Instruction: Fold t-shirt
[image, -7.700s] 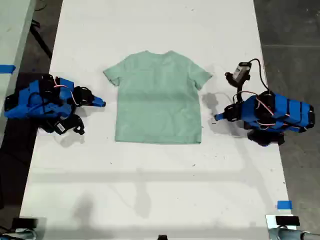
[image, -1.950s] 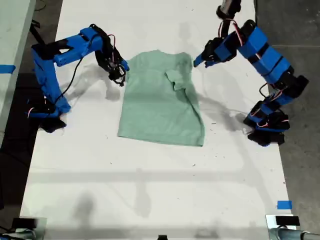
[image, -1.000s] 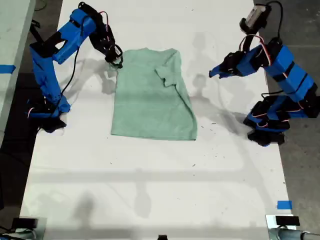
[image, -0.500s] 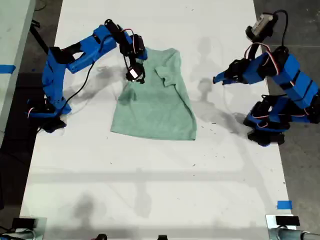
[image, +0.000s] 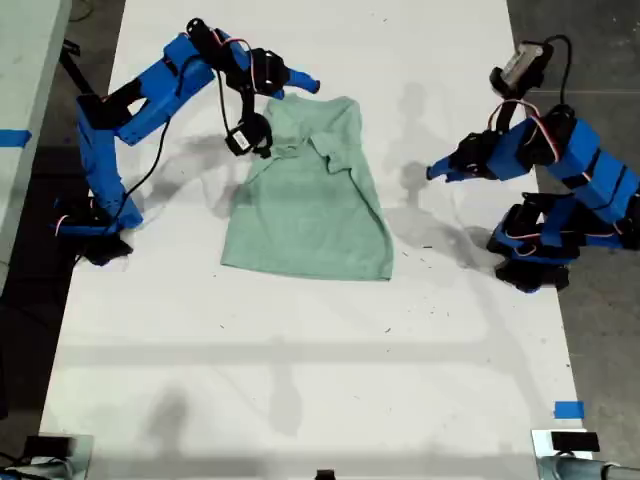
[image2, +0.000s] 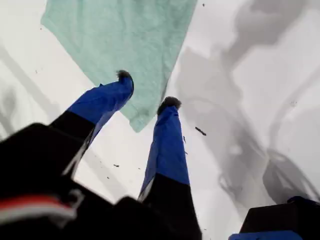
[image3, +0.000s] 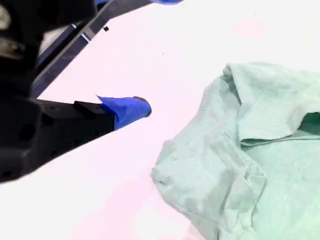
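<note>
Shirt (image: 310, 200) flat on table (image: 300, 380), both sleeves folded in. My first gripper (image2: 146, 89) spread, empty. My second gripper (image3: 135, 107) open, empty.

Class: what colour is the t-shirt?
Plain pale mint green t-shirt, no print; clearest in the exterior view.

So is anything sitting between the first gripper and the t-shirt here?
Nothing visible. My first gripper hangs with its fingers open and empty, aimed at a corner of the t-shirt. Only bare white table with a few tiny dark specks lies between them.
</note>
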